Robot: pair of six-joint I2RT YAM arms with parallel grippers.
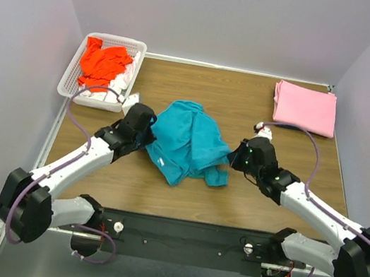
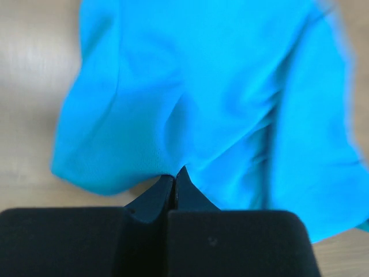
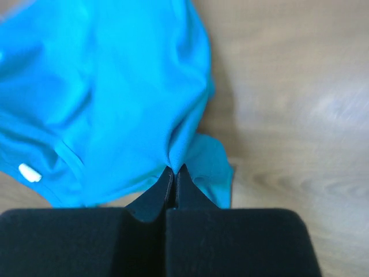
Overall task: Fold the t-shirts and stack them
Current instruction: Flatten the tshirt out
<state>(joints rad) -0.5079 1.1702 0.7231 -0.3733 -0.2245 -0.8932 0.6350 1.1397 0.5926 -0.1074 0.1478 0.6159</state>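
Observation:
A crumpled teal t-shirt lies in the middle of the wooden table. My left gripper is at its left edge, shut on a pinch of the teal cloth; the jaws meet tip to tip. On the shirt's right edge my right gripper is likewise shut on the teal cloth, its closed tips biting a fold. A folded pink t-shirt rests at the back right corner. An orange-red t-shirt and some white cloth lie in the basket.
A white lattice basket stands at the back left corner of the table. Grey walls close in the back and both sides. A black rail with the arm bases runs along the near edge.

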